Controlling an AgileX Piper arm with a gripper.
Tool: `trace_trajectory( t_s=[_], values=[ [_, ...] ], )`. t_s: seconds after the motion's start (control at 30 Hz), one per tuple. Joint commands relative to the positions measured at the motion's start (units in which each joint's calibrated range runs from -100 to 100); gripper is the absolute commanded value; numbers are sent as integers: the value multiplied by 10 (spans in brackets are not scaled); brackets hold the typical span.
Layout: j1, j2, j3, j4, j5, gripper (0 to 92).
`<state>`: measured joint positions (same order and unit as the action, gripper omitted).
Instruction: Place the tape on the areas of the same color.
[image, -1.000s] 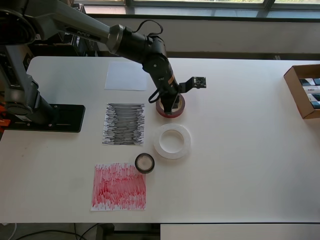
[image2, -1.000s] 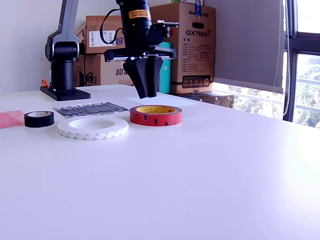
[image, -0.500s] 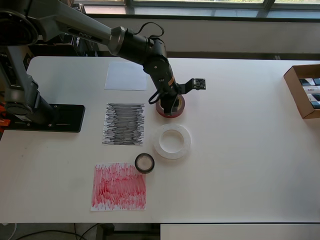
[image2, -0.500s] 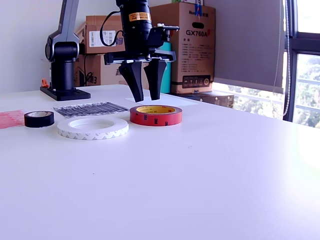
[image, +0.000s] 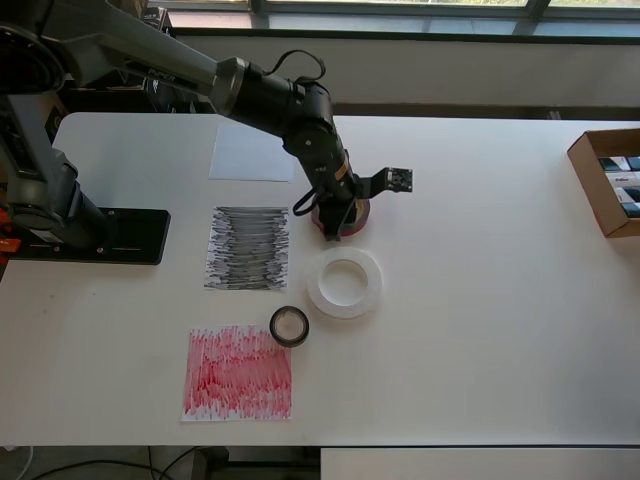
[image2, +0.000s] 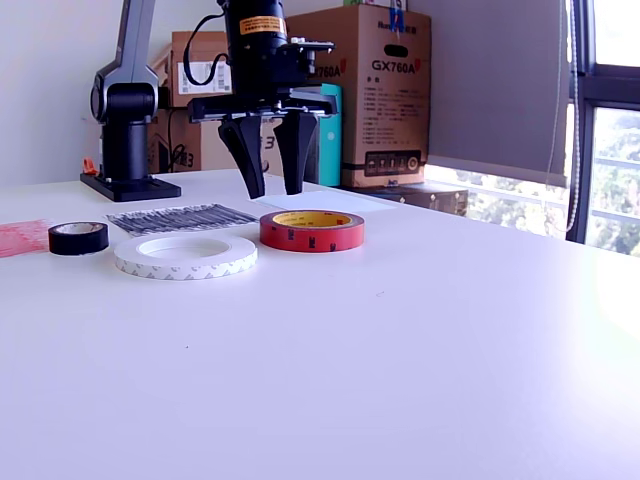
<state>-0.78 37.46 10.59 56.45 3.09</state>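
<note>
cardboard boxes (image2: 385, 95) stand at the back, behind a big white table (image: 480, 300). the gripper (image2: 268, 185) hangs over the table with its two fingers spread apart and nothing between them. it is near the red tape (image2: 312, 230), a bit toward the exterior view's left of it and not touching. the white tape (image: 345, 283) lies flat on bare table too and the black tape partly on the red paper's corner, so no roll is on its paper yet. this looks like the first step — heading for the black tape. next the fingers should move away from the red tape to its rim, go down and close. then it must travel to the black paper (image: 248, 248) — the white paper (image: 252, 152) waits too.
</note>
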Motion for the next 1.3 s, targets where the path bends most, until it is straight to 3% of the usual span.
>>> trace_trajectory(
  t_s=[0.0, 0.5, 0.87, 1.27],
  values=[
    [-5, 6, -3, 20, -4, 452],
    [-32, -39, 7, 14, -14, 452],
    [-88, -212, 240, -72, -112, 452],
    [-131, -213, 254, -76, -126, 452]
  ],
)
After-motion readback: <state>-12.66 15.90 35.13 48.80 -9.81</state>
